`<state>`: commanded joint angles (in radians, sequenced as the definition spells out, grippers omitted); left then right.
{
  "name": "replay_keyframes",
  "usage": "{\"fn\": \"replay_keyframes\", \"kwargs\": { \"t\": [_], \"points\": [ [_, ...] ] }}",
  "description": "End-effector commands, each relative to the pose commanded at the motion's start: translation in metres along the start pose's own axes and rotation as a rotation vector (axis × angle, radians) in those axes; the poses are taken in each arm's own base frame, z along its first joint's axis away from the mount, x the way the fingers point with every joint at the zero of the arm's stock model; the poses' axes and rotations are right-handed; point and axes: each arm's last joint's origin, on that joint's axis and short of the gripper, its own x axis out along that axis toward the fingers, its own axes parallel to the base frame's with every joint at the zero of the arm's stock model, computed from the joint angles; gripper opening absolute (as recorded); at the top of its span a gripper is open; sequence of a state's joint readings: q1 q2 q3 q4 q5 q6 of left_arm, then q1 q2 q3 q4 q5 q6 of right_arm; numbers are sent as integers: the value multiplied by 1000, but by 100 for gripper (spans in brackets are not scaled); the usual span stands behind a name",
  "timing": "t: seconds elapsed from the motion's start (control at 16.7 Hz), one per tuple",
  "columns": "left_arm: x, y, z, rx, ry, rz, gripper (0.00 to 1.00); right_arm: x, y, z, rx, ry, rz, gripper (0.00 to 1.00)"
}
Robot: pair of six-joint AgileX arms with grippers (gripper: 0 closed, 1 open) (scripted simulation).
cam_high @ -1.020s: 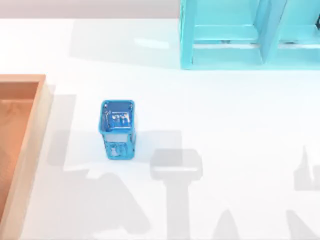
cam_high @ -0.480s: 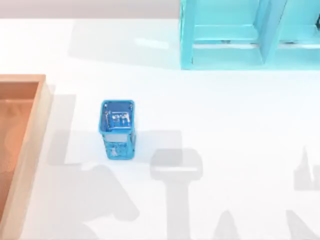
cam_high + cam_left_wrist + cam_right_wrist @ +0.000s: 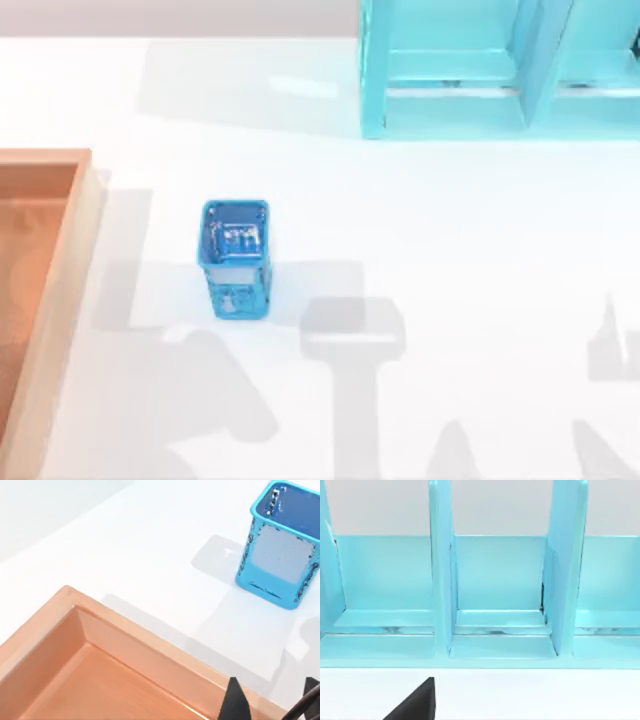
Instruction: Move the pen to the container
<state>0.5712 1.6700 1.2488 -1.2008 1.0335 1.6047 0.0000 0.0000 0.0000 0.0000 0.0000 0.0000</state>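
Note:
The container (image 3: pixel 60 300), a shallow box of orange-brown wood, lies at the table's left edge. In the left wrist view its rim (image 3: pixel 150 645) runs across the picture and its floor is bare. My left gripper (image 3: pixel 274 697) hangs over that rim. Its two dark fingertips (image 3: pixel 235 702) stand apart, open, with nothing between them. The pen is out of view. One black finger (image 3: pixel 415 702) of my right gripper faces the cyan shelf.
A small blue mesh cup (image 3: pixel 236 258) stands upright right of the container, also seen from the left wrist (image 3: pixel 280 550). A cyan shelf unit (image 3: pixel 450 70) stands at the back right, its compartments (image 3: pixel 500 580) close before the right wrist. Arm shadows fall on the front of the table.
The arm shadow at the table's lower left has drawn back a little to the left. The cup, the container and the shelf have not moved.

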Motion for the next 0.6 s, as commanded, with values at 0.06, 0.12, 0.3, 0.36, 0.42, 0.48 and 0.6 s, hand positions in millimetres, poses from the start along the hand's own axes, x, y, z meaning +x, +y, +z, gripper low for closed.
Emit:
{"fn": "replay_keyframes", "kwargs": {
  "t": [0.06, 0.12, 0.3, 0.36, 0.42, 0.48, 0.6],
  "points": [
    [0, 0, 0, 0, 0, 0, 45, 0, 0, 0, 0, 0, 0, 100],
    [0, 0, 0, 0, 0, 0, 53, 0, 0, 0, 0, 0, 0, 100],
    [0, 0, 0, 0, 0, 0, 75, 0, 0, 0, 0, 0, 0, 100],
    [0, 0, 0, 0, 0, 0, 83, 0, 0, 0, 0, 0, 0, 100],
    [0, 0, 0, 0, 0, 0, 90, 0, 0, 0, 0, 0, 0, 100],
    [0, 0, 0, 0, 0, 0, 98, 0, 0, 0, 0, 0, 0, 100],
    [0, 0, 0, 0, 0, 0, 100, 0, 0, 0, 0, 0, 0, 100]
  ]
}}
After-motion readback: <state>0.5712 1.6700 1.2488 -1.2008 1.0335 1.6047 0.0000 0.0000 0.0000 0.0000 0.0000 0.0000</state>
